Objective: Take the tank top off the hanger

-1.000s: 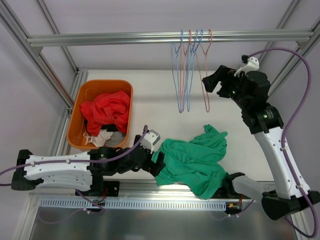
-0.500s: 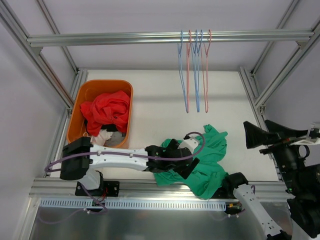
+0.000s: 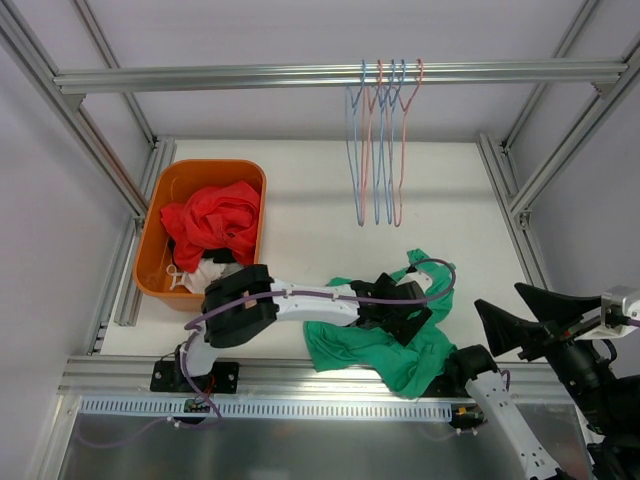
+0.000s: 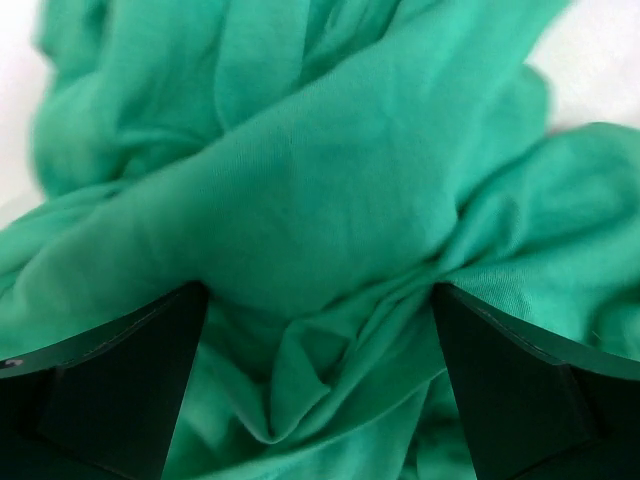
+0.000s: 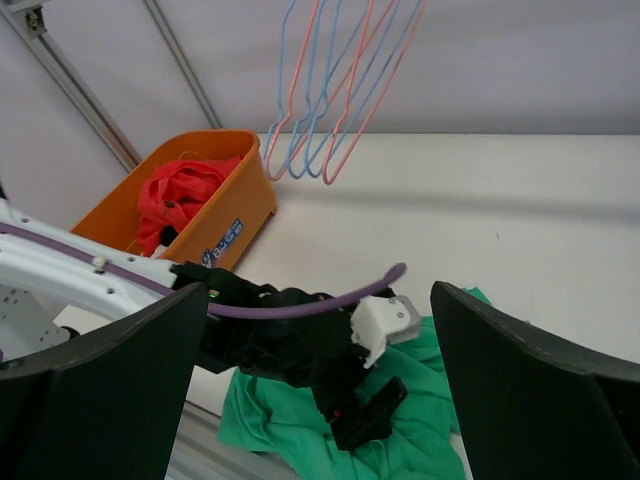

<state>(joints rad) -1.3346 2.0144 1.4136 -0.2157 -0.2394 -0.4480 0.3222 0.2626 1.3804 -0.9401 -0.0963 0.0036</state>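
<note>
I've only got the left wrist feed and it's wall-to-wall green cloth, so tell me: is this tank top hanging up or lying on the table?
Observer: The tank top lies crumpled on the table, near the front edge. The left gripper is open right over it.
Operator: Any hanger in it?
Observer: None shows in any view. The hangers on the rail above are all bare.
Operator: Where's the right arm?
Observer: The right gripper is open and empty, held high off to the tank top's right.
</note>
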